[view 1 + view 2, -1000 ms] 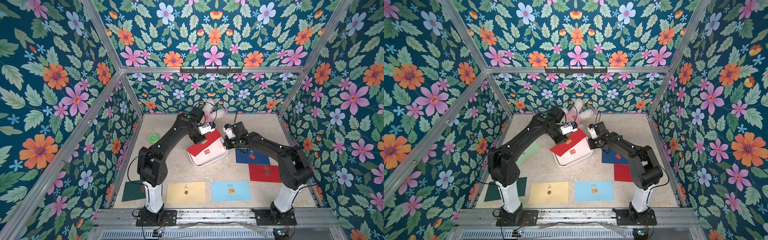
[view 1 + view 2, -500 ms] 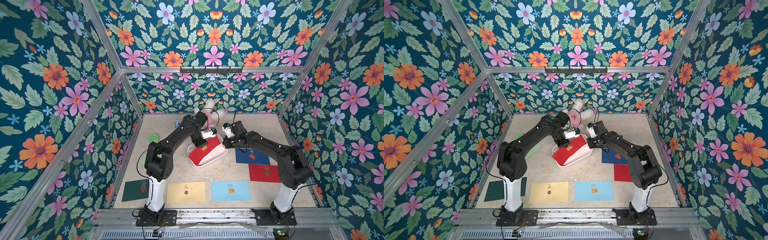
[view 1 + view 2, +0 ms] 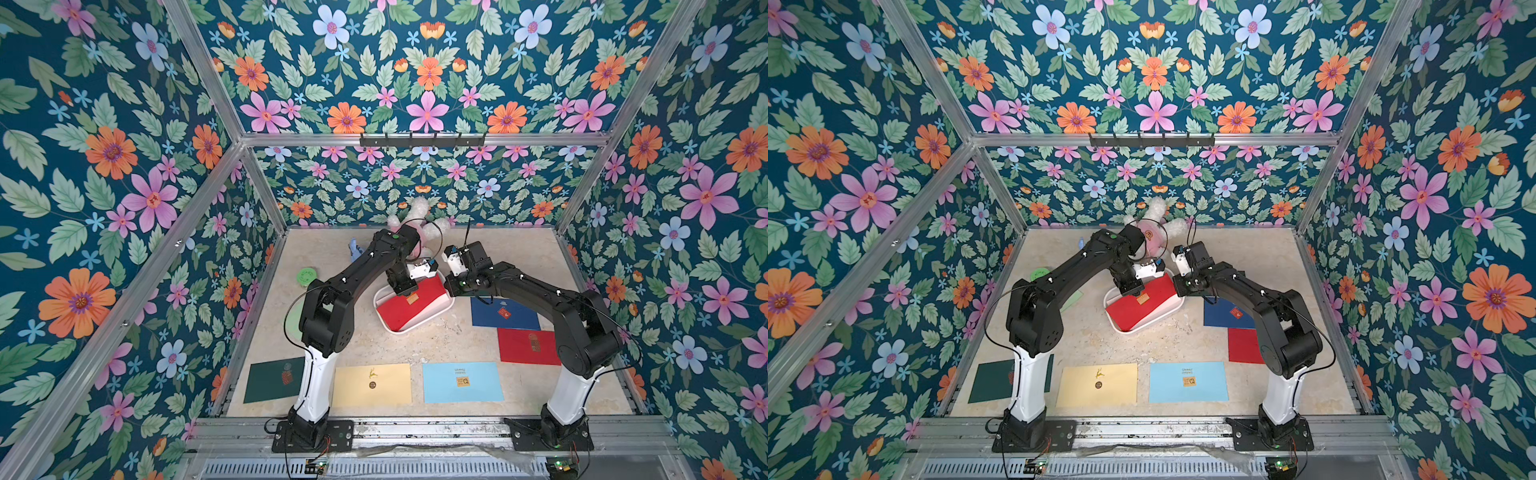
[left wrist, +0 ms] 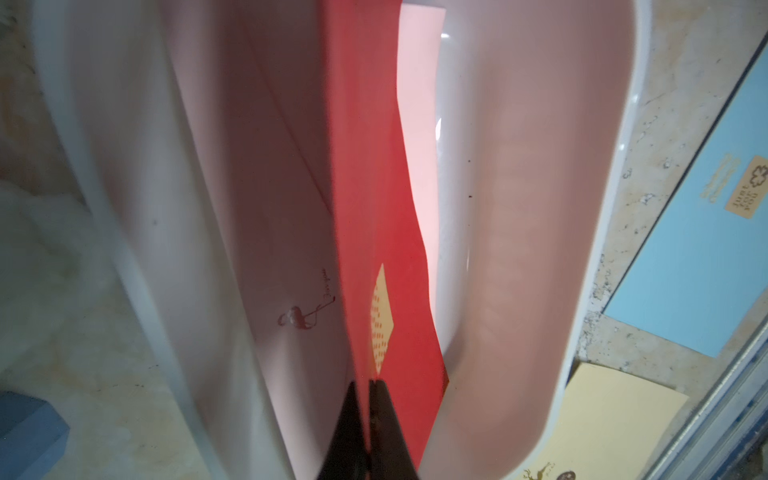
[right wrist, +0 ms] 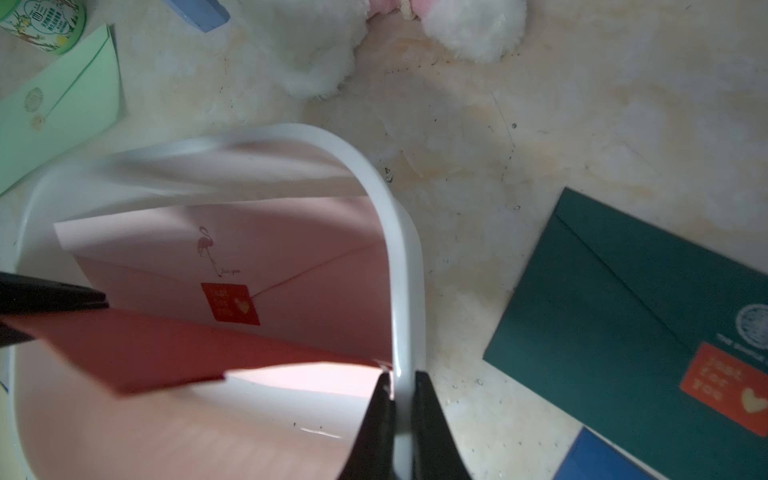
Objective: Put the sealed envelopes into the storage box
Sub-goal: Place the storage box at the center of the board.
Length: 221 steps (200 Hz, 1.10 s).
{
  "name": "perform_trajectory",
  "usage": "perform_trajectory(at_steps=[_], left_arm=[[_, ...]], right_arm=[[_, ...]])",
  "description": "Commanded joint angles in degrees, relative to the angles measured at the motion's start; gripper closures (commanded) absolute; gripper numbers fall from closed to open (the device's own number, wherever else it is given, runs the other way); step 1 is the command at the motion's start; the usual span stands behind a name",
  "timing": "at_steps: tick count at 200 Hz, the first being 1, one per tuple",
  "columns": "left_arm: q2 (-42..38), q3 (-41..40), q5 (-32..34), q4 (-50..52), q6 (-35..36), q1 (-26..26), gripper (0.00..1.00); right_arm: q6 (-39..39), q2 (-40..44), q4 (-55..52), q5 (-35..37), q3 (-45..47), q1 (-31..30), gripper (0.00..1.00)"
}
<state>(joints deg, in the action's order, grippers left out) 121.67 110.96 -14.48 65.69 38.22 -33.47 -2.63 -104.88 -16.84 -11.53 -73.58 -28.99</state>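
The left gripper [image 4: 368,384] is pinched on the far edge of a red envelope [image 4: 382,232], its two dark fingers pressed together with the paper between them; the fingertips show at the bottom of the left wrist view but are hidden under the wrist in both top views. This red envelope [image 3: 411,305] slants into the storage box [image 3: 432,318], its far edge raised above the rim, its gold seal showing. Beneath it, on the box floor, lies a pink envelope [image 5: 291,257] with a flamingo print and a red seal, only a strip of it visible in the top views. The right gripper [image 5: 401,384] clamps the right-hand rim of the box [image 5: 405,266], one finger inside the wall and one outside. The box rim nearest the cameras is blurred in both wrist views. Right of the box a navy envelope [image 3: 503,313] lies flat, partly covered by the right arm, and nearer than it a second red envelope [image 3: 525,347], also partly covered. Along the near edge of the table [image 3: 519,253] lie a dark green envelope [image 3: 272,380], crossed by the left arm in a top view [image 3: 990,380], a yellow envelope [image 3: 372,384] and a light blue envelope [image 3: 461,382]. Left of the box a light green envelope [image 5: 58,112] is mostly hidden behind the left arm, with a green-lidded jar [image 3: 306,276] beyond it. A white and pink plush toy [image 3: 1156,232] lies at the far wall, partly hidden, and a small blue object [image 3: 356,249] beside it is too small to identify.
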Motion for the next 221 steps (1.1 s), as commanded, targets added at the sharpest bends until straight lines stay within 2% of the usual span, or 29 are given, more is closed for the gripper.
perform_trajectory(at_steps=[1,57,117,167,221], left_arm=[[0.63,1.07,-0.8,2.56,2.22,-0.01,1.0],[3.03,3.27,-0.72,3.74,3.31,-0.8,0.95],[4.46,5.23,-0.29,4.27,4.34,-1.42,0.88],[4.78,5.23,2.88,1.7,2.96,-1.59,0.76],[2.5,4.55,5.63,-5.53,0.39,-1.41,0.64]], right_arm=[[-0.29,-0.12,0.74,-0.04,0.27,-0.14,0.94],[0.33,0.05,1.61,-0.99,0.47,-0.25,0.93],[0.87,0.15,2.63,-1.14,0.9,-0.5,0.86],[2.1,1.51,3.23,0.72,2.28,-0.48,0.63],[2.44,5.73,3.29,2.11,5.0,1.19,0.57]])
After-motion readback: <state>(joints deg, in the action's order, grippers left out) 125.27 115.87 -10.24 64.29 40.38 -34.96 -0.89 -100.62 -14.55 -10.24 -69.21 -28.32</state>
